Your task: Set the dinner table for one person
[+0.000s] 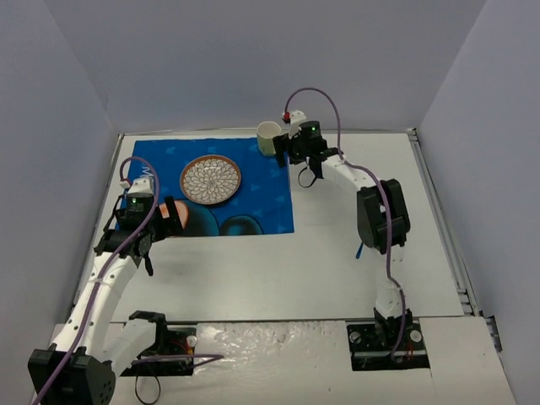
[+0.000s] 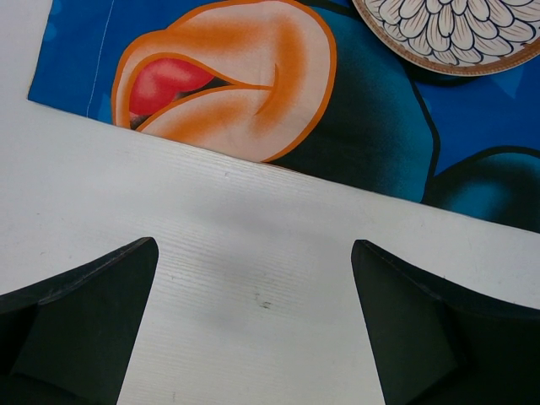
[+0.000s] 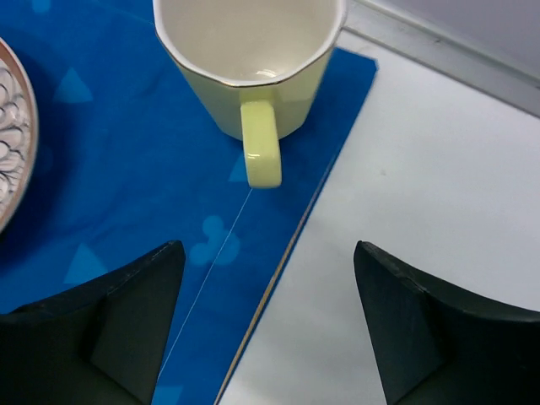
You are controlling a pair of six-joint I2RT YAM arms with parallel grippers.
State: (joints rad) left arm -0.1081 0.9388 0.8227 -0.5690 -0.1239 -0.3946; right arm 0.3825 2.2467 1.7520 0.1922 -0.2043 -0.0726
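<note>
The white dinner table [image 1: 337, 253] carries a blue cartoon placemat [image 1: 261, 198]. A round patterned plate [image 1: 210, 180] lies on the mat; its edge also shows in the left wrist view [image 2: 447, 38]. A pale yellow mug [image 1: 268, 138] stands upright on the mat's far right corner, its handle toward my right gripper in the right wrist view [image 3: 253, 76]. My right gripper [image 3: 266, 278] is open and empty just short of the mug. My left gripper [image 2: 253, 278] is open and empty over bare table by the mat's near left edge.
Grey walls close the table on three sides. A metal rim [image 1: 439, 211] runs along the table's right edge. A small blue object [image 1: 359, 250] lies on the table beside the right arm, partly hidden. The arm bases [image 1: 388, 337] sit at the near edge.
</note>
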